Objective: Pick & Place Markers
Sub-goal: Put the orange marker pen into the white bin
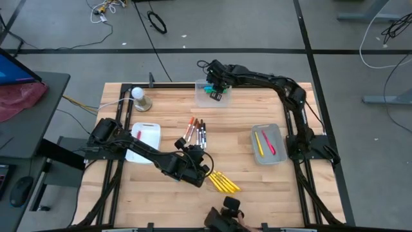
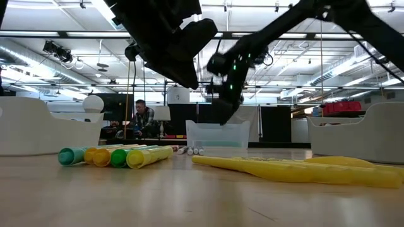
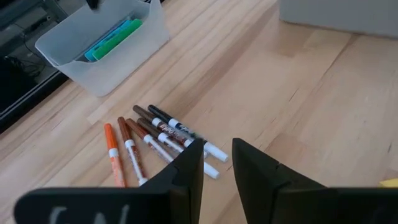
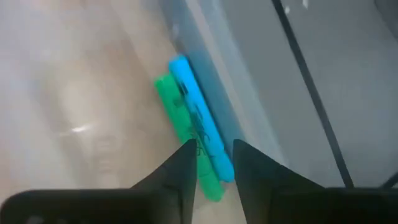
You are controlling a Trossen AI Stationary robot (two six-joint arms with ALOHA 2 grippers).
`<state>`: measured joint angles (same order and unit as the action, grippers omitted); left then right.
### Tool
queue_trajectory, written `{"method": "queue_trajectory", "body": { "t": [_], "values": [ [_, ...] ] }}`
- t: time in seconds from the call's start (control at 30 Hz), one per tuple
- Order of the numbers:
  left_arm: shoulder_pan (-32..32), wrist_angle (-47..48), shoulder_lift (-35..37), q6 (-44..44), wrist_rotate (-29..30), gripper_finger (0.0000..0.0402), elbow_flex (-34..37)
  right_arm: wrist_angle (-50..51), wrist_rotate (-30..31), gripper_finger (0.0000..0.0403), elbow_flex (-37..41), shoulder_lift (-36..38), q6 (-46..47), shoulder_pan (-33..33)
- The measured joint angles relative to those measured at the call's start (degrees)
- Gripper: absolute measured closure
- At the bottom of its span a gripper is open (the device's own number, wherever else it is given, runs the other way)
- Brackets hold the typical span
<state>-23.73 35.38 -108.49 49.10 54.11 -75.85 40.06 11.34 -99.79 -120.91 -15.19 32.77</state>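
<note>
The wooden surface [image 1: 244, 174] fills the middle of the high view. On it stand a clear bin [image 1: 205, 98] at upper centre, a grey tray [image 1: 278, 154] at right holding a yellow and a red marker, and a white tray [image 1: 151, 132] at left with one red marker.

The right hand [image 1: 217, 90] hangs over the clear bin, its fingers narrowly parted and empty above a blue marker [image 4: 200, 118] and a green marker [image 4: 180, 124] lying side by side inside. The left hand [image 1: 196, 169] hovers low at centre, fingers a narrow gap apart, gripping nothing.

Just beyond it lies a cluster of thin orange, brown and black markers [image 1: 196, 132] with white caps, touching one another. Slim yellow markers [image 1: 224, 182] lie beside the left hand toward the lower right. Chunky markers [image 2: 113, 155] show at the low view's left.

The markers look light, stiff and smooth, apt to roll; a grip across mid-barrel seems safest, and the packed cluster may need an outer one taken first.
</note>
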Motion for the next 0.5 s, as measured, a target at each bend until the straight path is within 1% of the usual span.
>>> {"method": "queue_trajectory", "body": {
  "t": [0.1, 0.13, 0.2, 0.27, 0.4, 0.5],
  "values": [
    [-0.4, 5.5, 0.8, 2.2, -3.2, 0.0312, 0.0, 1.0, -2.3, 0.0323, 0.9, 4.9, 1.1, -2.1],
    [-0.7, 8.6, 1.3, 4.5, -4.4, 0.0312, 0.0, 0.8, -2.7, 0.0331, 1.8, 7.0, 1.2, -3.0],
    [-1.7, 15.3, 2.2, 10.8, -5.2, 0.0312, 0.0, -1.5, -3.4, 0.0348, 5.2, 12.1, 1.2, -5.0],
    [-3.2, 22.2, 2.6, 17.6, -4.6, 0.0312, 0.0, -5.0, -3.4, 0.0365, 10.3, 17.9, 1.3, -7.3],
    [-6.4, 35.2, 3.1, 32.3, -2.6, 0.0312, 0.0, -10.9, -3.4, 0.0395, 23.2, 29.7, 3.1, -14.0],
    [-7.5, 40.0, 3.1, 39.9, -1.8, 0.0312, 0.4, -15.7, -3.4, 0.0398, 33.3, 38.4, 8.0, -20.3]
  ]
}}
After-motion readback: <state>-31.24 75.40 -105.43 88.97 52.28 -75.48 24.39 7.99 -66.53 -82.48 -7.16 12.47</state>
